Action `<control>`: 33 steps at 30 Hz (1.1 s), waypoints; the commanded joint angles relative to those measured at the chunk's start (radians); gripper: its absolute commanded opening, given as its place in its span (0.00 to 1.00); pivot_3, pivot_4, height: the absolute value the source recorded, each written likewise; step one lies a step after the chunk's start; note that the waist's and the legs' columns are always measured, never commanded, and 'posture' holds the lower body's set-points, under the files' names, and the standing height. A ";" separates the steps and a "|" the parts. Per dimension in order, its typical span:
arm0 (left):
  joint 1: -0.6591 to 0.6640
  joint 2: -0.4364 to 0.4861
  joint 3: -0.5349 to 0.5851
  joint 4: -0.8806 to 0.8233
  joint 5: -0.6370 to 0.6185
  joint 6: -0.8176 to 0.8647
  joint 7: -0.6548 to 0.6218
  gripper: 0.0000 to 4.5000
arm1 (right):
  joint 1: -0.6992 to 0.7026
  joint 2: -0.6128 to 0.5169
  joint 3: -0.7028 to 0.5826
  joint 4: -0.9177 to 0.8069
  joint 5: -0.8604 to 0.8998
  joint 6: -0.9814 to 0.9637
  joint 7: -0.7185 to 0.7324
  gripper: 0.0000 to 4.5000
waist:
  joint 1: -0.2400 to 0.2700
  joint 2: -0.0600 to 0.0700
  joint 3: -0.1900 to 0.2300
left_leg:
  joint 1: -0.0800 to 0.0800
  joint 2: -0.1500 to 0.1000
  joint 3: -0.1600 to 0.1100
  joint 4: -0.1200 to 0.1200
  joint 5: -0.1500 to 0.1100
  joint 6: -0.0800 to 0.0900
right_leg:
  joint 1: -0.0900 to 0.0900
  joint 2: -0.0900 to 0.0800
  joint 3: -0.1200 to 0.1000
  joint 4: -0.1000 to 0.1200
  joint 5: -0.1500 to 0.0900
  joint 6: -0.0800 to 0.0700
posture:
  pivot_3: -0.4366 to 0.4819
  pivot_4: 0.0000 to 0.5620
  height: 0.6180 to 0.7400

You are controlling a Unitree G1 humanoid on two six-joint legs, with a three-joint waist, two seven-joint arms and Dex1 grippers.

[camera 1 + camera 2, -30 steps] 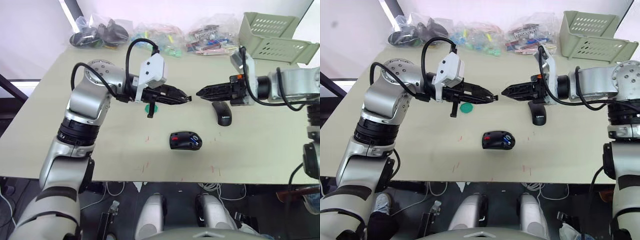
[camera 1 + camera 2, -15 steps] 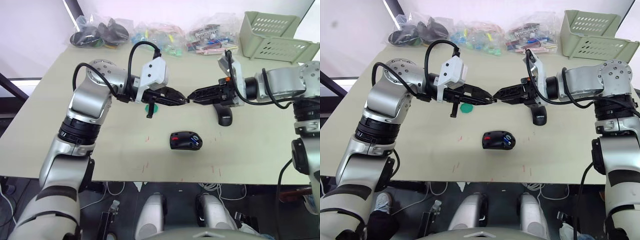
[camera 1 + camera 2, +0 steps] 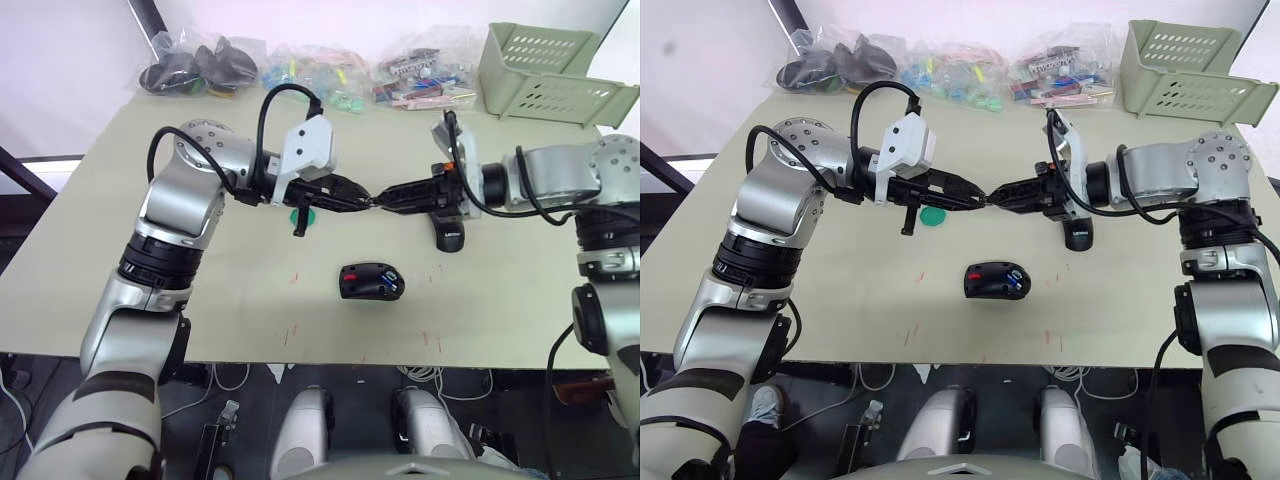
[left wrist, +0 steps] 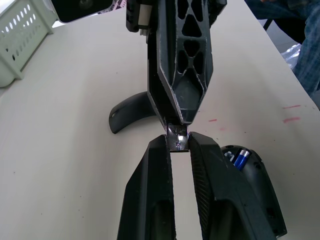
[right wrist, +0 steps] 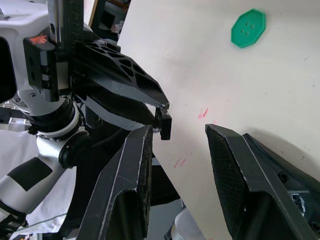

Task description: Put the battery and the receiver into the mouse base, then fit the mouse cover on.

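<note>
My left gripper (image 3: pixel 366 201) is shut on the receiver (image 4: pixel 177 137), a tiny black dongle pinched at its fingertips above the table's middle. My right gripper (image 3: pixel 382 199) is open and meets it tip to tip; its two fingers (image 5: pixel 131 170) stand on either side of the receiver (image 5: pixel 165 123) without closing on it. Below them lies the mouse base (image 3: pixel 371 282), with the blue battery (image 4: pixel 240 160) inside it. The mouse cover (image 3: pixel 449 236) rests on the table under my right gripper, partly hidden by it.
A green disc (image 3: pixel 300 215) lies on the table beneath my left gripper. Bags of parts (image 3: pixel 200 68) line the far edge, and a pale green basket (image 3: pixel 550 60) stands at the back right.
My right gripper has moved left across the table until its tips reach those of my left gripper. The left gripper has barely shifted and still holds the receiver.
</note>
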 commanded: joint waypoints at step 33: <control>0.003 0.003 0.008 -0.072 0.002 0.034 0.029 0.00 | 0.005 0.010 -0.054 -0.049 0.033 -0.008 -0.010 0.18 | 0.000 0.000 0.000 | 0.000 0.000 0.000 0.000 0.000 0.000 | 0.000 0.000 0.000 0.000 0.000 0.000 | 0.48 0.27 1.00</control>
